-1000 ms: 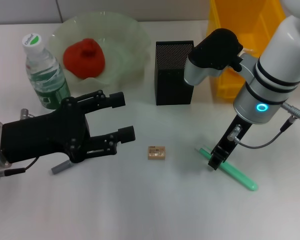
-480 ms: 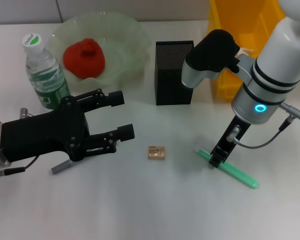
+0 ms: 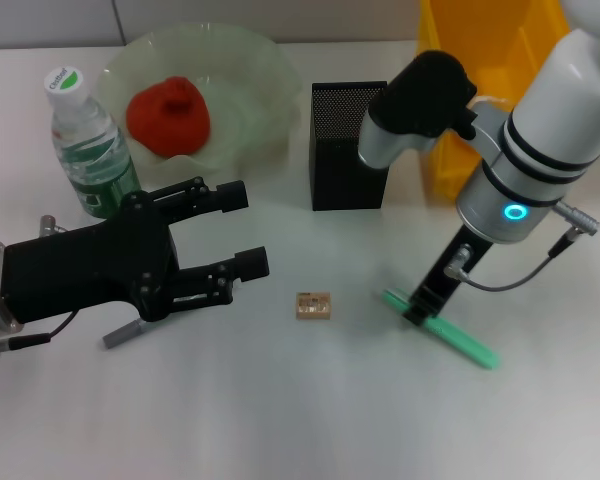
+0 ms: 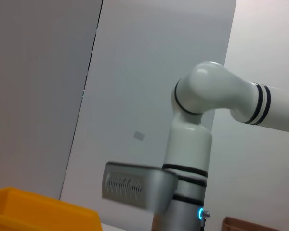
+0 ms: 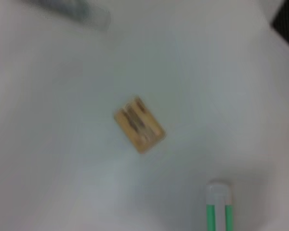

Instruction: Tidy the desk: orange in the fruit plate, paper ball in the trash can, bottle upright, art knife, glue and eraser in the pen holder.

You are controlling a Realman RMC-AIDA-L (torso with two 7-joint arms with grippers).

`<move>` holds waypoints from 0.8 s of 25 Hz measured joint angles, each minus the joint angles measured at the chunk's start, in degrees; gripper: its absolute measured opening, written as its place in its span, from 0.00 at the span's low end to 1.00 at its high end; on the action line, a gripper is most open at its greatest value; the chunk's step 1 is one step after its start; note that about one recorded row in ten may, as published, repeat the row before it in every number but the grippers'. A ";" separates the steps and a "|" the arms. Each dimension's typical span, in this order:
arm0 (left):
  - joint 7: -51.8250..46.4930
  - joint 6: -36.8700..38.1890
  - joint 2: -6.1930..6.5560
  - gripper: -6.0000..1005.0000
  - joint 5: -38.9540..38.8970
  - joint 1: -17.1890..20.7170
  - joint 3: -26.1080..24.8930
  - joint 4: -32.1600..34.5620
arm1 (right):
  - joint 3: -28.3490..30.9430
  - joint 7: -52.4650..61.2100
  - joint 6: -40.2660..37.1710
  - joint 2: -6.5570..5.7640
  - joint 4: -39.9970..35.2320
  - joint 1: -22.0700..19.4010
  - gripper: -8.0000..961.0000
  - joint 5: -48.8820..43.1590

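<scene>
Eraser (image 3: pixel 313 305) between both pincers

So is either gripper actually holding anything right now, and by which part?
Left gripper is open, holding nothing. Right gripper holds the green stick near one end.

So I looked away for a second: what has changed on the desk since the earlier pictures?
The right gripper slid toward the robot's left, and the green stick under it shifted the same way; it is now gripped. The left gripper stayed open and parked. Eraser, bottle, pen holder and fruit plate did not move.
</scene>
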 joint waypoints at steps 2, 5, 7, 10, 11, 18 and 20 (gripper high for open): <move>0.00 -0.03 0.00 0.78 -0.05 0.00 0.00 0.00 | 0.06 -0.85 0.38 -0.21 -3.89 -2.23 0.18 2.13; 0.00 -0.11 0.00 0.78 -0.24 0.05 -0.05 0.00 | 1.97 -2.88 0.75 -0.32 -10.37 -6.12 0.18 4.66; 0.00 -0.13 0.00 0.78 -0.41 0.13 -0.07 0.00 | 5.32 -5.61 1.55 -0.24 -15.12 -9.41 0.18 7.43; 0.00 -0.13 0.02 0.78 -0.53 0.16 -0.09 0.00 | 9.55 -11.40 4.10 -0.28 -18.97 -14.16 0.18 16.27; 0.00 -0.13 0.04 0.78 -0.53 0.17 -0.09 0.00 | 11.28 -14.43 5.09 -0.33 -19.35 -15.82 0.18 20.44; 0.00 -0.12 0.05 0.78 -0.55 0.18 -0.27 0.00 | 22.25 -43.02 9.41 -0.35 -5.74 -23.06 0.18 51.88; 0.00 -0.14 0.05 0.78 -0.54 0.16 -0.53 0.00 | 25.49 -53.32 8.19 -0.42 2.63 -23.38 0.18 61.33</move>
